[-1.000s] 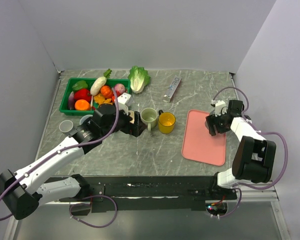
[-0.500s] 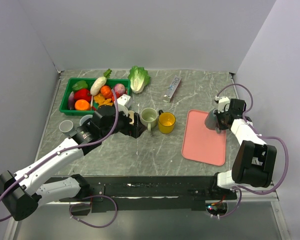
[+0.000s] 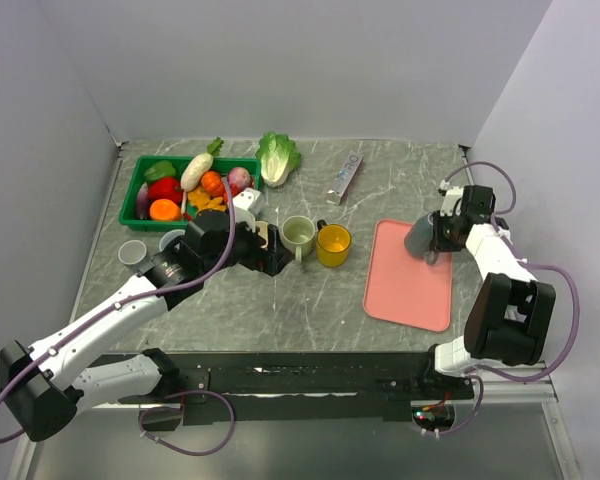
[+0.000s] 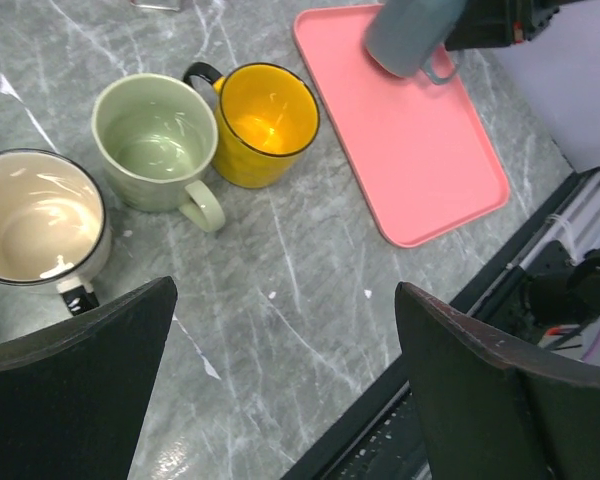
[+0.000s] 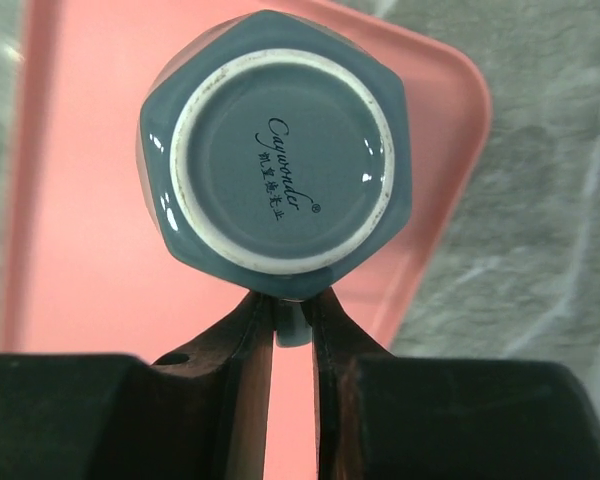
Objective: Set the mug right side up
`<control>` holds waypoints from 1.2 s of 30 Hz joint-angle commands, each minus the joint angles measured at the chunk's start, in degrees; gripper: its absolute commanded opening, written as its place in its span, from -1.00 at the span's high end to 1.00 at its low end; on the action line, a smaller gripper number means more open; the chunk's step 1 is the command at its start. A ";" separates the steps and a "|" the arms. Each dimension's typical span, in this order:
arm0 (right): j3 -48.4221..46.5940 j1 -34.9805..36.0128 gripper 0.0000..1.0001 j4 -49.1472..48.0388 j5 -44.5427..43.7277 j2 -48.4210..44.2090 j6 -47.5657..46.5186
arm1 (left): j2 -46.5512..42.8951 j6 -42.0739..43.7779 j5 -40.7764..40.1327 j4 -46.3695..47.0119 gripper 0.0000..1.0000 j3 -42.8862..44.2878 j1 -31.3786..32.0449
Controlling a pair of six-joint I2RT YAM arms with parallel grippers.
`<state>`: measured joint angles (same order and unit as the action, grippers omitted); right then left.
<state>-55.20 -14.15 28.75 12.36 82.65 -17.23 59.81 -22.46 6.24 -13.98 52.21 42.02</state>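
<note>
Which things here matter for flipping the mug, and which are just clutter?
Job:
- grey-blue mug, pinched by its handle, base facing the wrist camera
- right gripper, shut on that handle
- pink tray beneath it

Lying about:
- green mug, yellow mug, cream mug, all upright
- green basket of toy vegetables
- lettuce
- silver packet
- small grey cup

The top external camera looks down from above and behind the arm bases, far enough off to take in the whole table, with the pink tray right of centre. The left wrist camera looks down from well left of the pink tray, facing toward it. The right wrist camera hangs close over its far right corner, straight above the grey-blue mug; tray and mug show in all three views.
</note>
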 commanded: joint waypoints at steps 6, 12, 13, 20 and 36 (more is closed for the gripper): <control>-6.05 -0.35 1.00 6.30 7.24 -6.35 24.78 | 3.11 -6.45 3.69 1.94 -0.93 5.71 -0.27; -2.29 -0.17 1.00 -2.43 18.28 -22.49 41.00 | 8.74 -12.16 7.12 2.81 -0.93 10.80 -0.18; -1.24 0.09 1.00 -4.30 19.27 -24.27 43.75 | 10.57 -13.56 7.73 2.99 -0.93 11.60 -0.18; 4.92 5.09 1.00 -17.84 23.33 -35.53 65.80 | 18.32 -23.06 18.70 12.72 -0.93 17.31 -0.10; 2.12 21.45 1.00 -33.23 19.19 -38.80 80.60 | 27.73 -43.01 23.73 37.09 -0.98 22.76 1.57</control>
<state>-48.69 6.52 6.66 32.05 44.27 59.51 86.52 -58.92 29.34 15.35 72.77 43.38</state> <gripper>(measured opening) 0.235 0.986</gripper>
